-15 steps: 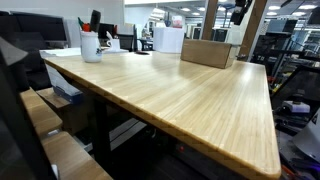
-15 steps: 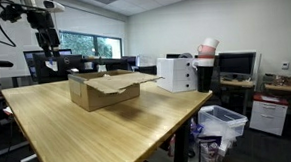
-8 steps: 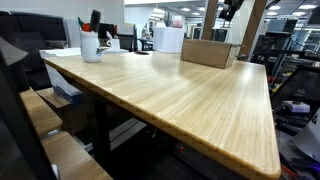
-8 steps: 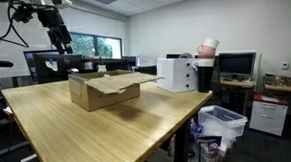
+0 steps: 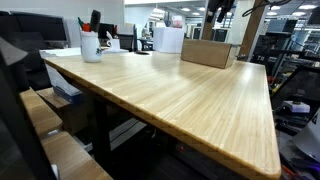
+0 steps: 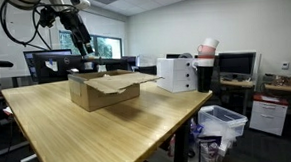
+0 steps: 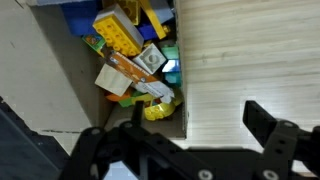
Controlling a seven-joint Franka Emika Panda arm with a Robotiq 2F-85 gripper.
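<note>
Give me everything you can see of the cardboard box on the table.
The box is plain brown cardboard, low and rectangular, and stands upright on the wooden table. Its top flaps are open and spread outward. The wrist view looks down into it at a pile of colourful toys. The open tool hangs above the box without touching it. Only the table visibly touches its outside.

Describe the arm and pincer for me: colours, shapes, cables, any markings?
The arm has pale, rounded links with darker joints, and thin black cables loop loosely beside it. The pincer is black and blocky. In the wrist view its two fingers are matte black, angular bars. No markings or labels can be made out at this size.
</note>
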